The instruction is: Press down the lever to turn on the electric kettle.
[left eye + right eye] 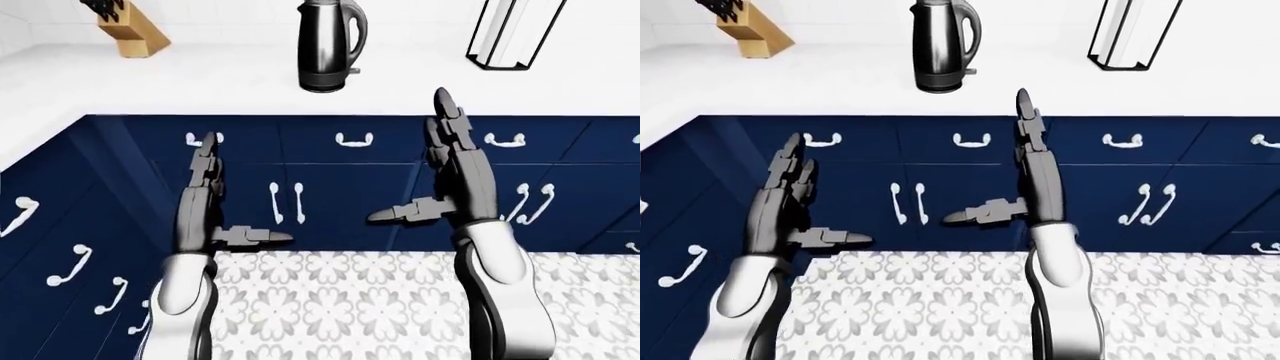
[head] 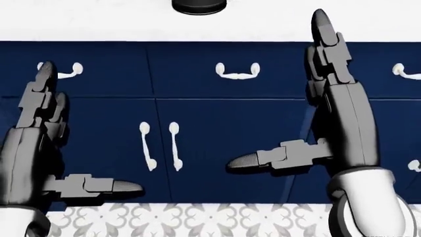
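With the electric kettle (image 1: 331, 45) far off on the white tabletop (image 1: 200, 82), our left hand (image 1: 205, 196) and right hand (image 1: 452, 166) open and empty, we ran no risk of toppling it.

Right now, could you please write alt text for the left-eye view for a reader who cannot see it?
Two open robot hands, left hand and right hand, are raised before navy cabinets, touching nothing. A black-and-steel electric kettle stands on the white counter above, between a knife block and a black-framed holder.
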### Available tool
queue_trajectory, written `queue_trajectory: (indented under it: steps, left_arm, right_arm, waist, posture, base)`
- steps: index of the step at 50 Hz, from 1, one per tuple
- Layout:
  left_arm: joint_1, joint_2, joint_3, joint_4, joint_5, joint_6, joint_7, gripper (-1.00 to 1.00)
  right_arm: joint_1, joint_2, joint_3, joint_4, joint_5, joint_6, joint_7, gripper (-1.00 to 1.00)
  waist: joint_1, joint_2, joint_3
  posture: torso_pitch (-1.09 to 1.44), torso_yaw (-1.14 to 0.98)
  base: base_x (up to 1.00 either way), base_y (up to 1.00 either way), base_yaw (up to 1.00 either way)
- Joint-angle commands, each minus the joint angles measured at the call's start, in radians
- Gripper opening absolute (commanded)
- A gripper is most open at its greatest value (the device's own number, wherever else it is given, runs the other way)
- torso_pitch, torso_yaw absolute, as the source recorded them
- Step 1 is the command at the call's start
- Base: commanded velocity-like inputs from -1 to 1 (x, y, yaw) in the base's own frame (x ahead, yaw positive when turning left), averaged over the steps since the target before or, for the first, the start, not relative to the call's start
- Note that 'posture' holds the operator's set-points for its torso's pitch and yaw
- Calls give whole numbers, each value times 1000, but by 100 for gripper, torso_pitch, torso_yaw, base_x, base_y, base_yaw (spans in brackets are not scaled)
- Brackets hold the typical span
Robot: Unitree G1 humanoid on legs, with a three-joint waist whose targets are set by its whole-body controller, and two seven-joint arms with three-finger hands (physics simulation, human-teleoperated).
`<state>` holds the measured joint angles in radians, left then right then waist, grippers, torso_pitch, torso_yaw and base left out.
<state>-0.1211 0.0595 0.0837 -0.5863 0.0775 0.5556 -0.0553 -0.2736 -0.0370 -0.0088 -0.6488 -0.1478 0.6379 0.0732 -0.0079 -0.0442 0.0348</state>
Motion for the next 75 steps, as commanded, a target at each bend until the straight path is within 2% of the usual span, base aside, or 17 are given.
queue_trajectory:
  steps: [1,6,10,11,16,23,31,35,44,48,57,61,62,64,70,74,75]
  left_arm:
    - [-21,10,19,-45,5,-33,8,100]
    - [-24,10,19,-44,5,-33,8,100]
    - [-26,11,16,-54,8,-23,7,100]
    - [-24,11,17,-54,8,-25,6,100]
    - [-21,10,18,-55,8,-28,4,100]
    - [-18,10,19,-61,9,-25,3,100]
    - [-16,10,22,-63,7,-25,2,100]
    - [-17,9,19,-61,9,-26,3,100]
    - [-32,13,24,-63,6,-13,3,100]
    - [-40,15,23,-63,5,-6,4,100]
    - [-52,16,17,-66,9,7,6,100]
    - [-54,16,18,-68,8,10,6,100]
    - [-55,17,19,-71,8,14,5,100]
    - [-54,17,19,-69,8,10,6,100]
    - [-55,17,19,-64,8,7,6,100]
    - [-52,16,19,-63,7,4,7,100]
    - [-52,16,20,-63,7,4,7,100]
  right_arm:
    - [-30,2,12,-37,3,-32,1,100]
    - [-32,2,12,-39,3,-29,1,100]
    - [-35,2,13,-41,3,-25,2,100]
    - [-34,2,15,-40,3,-27,1,100]
    - [-40,4,20,-45,-1,-17,1,100]
    - [-43,5,17,-48,1,-15,3,100]
    - [-40,3,13,-46,6,-21,2,100]
    - [-45,0,9,-51,9,-12,4,100]
    - [-56,-1,13,-56,6,2,2,100]
    - [-62,-4,6,-55,9,4,4,100]
    - [-69,-8,2,-61,11,18,5,100]
    - [-71,-9,2,-61,12,20,5,100]
    - [-72,-9,2,-61,12,21,5,100]
    - [-71,-8,4,-61,12,20,5,100]
    - [-69,-8,3,-60,12,17,4,100]
    - [-68,-9,1,-58,13,14,4,100]
    - [-66,-9,1,-58,14,12,4,100]
  waist:
    - [5,1,-18]
    - [3,54,-1]
    - [-2,148,-17]
    - [9,106,-12]
    - [13,94,-19]
    - [25,-14,-32]
    - [6,46,-4]
    - [-3,134,-21]
    - [16,68,-10]
    - [20,-23,-27]
    - [4,49,-3]
    - [-2,151,-26]
    - [10,105,-16]
    - [10,118,-13]
    - [18,63,-10]
    - [19,-36,-32]
    - [7,12,-20]
  posture:
    - [0,0]
    - [0,0]
    - [0,0]
    - [0,0]
    - [0,0]
    - [0,0]
    - [0,0]
    - [0,0]
    - [0,0]
    - [0,0]
    - [0,0]
    - [0,0]
    - [0,0]
    - [0,0]
    - [0,0]
    - [0,0]
    - [0,0]
  base:
    - [16,0,0]
    - [17,0,0]
    - [16,0,0]
    - [16,0,0]
    - [17,0,0]
    - [17,0,0]
    - [16,0,0]
    - [16,0,0]
    - [16,0,0]
    - [17,0,0]
    - [17,0,0]
    - [17,0,0]
    - [17,0,0]
    - [16,0,0]
    - [16,0,0]
    - [16,0,0]
    - [16,0,0]
